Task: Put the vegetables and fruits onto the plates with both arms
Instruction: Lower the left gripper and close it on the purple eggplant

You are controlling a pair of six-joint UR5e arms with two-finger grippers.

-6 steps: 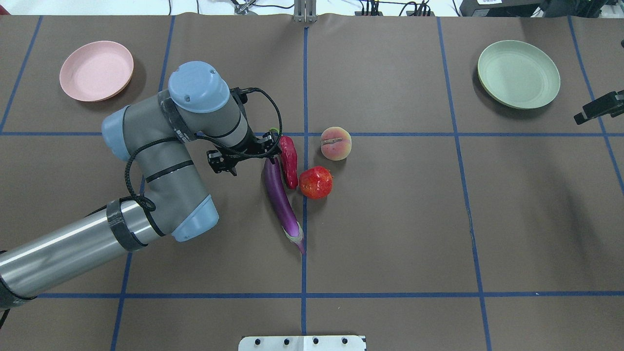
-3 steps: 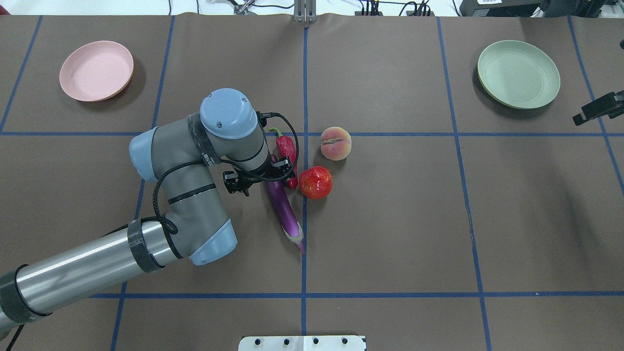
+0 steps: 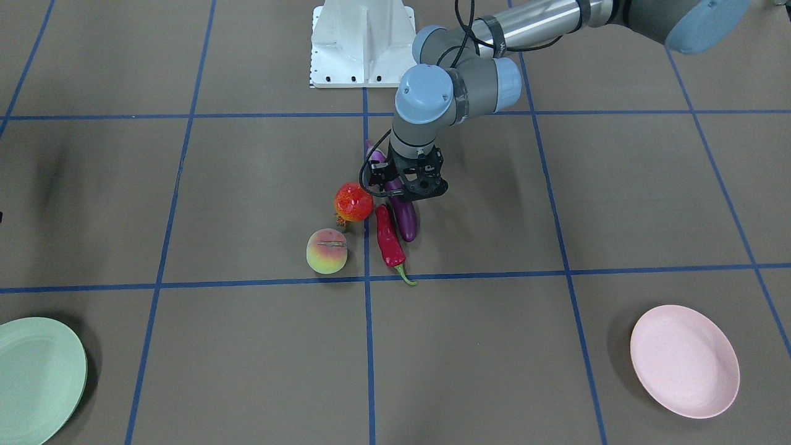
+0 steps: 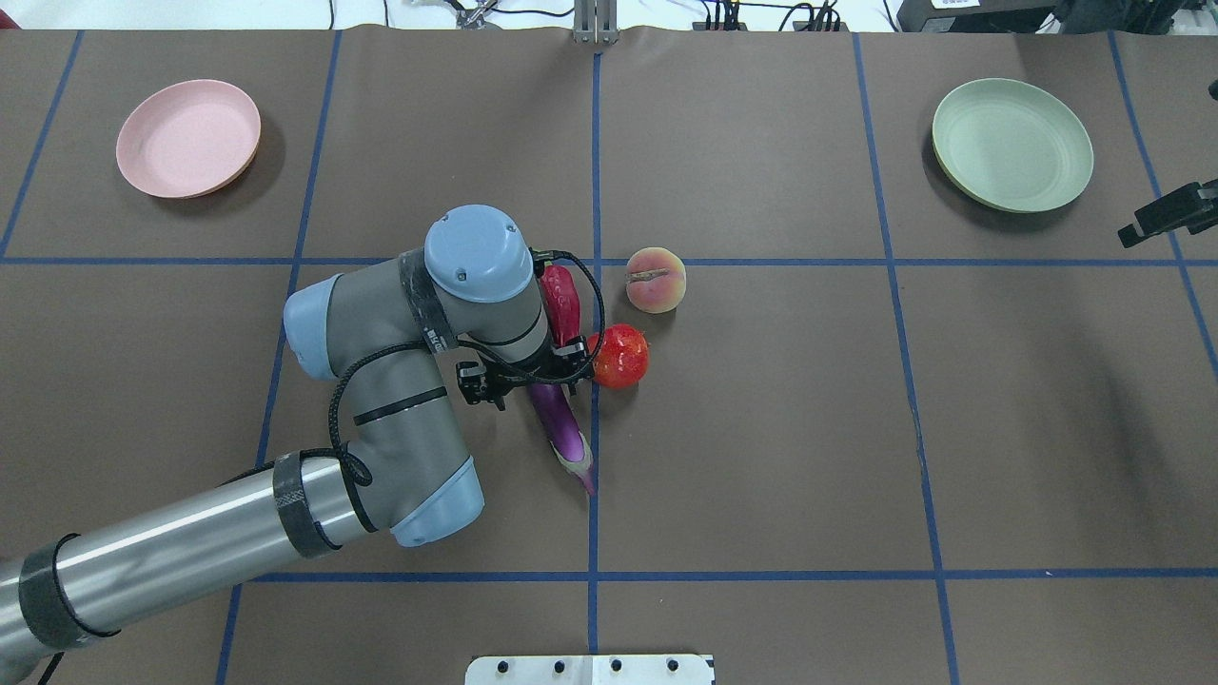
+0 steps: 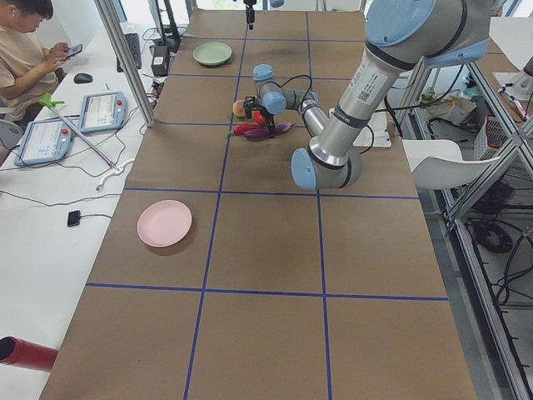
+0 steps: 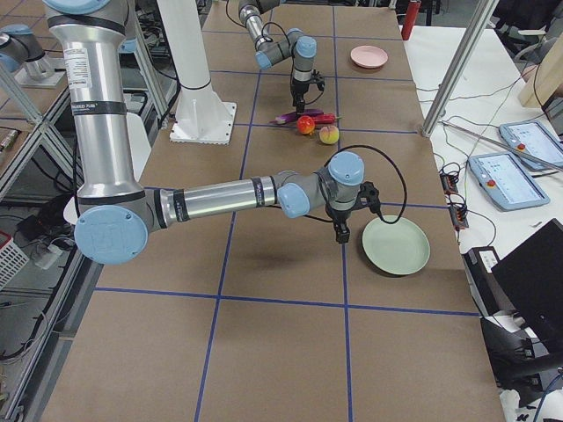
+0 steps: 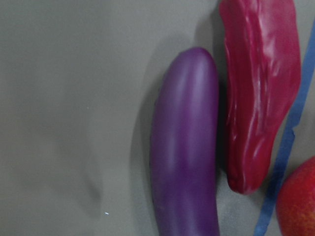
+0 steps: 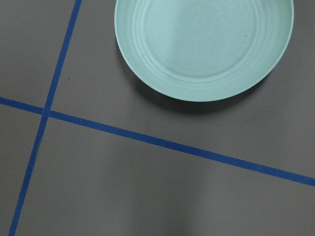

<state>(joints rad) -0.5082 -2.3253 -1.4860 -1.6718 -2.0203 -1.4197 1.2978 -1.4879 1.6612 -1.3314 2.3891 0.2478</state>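
Far left, the pink plate [image 4: 187, 138] sits bare near the counter's [image 4: 761, 457] back corner. Moving in, the left arm bends down over the middle cluster, and its left gripper [image 4: 533, 369] hangs low across the purple eggplant [image 4: 563, 433], jaws looking spread to either side of it, nothing held. The eggplant lies flat along the centre tape line, and the wrist view shows the red chili [image 4: 561, 295] just beside it, a narrow gap between. Just right of that, the red pomegranate-like ball [image 4: 618, 357] sits beside the gripper, and the peach [image 4: 655, 280] rests a little beyond it. Far right, the green plate [image 4: 1011, 145] is bare; the right gripper [image 4: 1168, 211] hovers near it at the edge, and its jaws stand wide open
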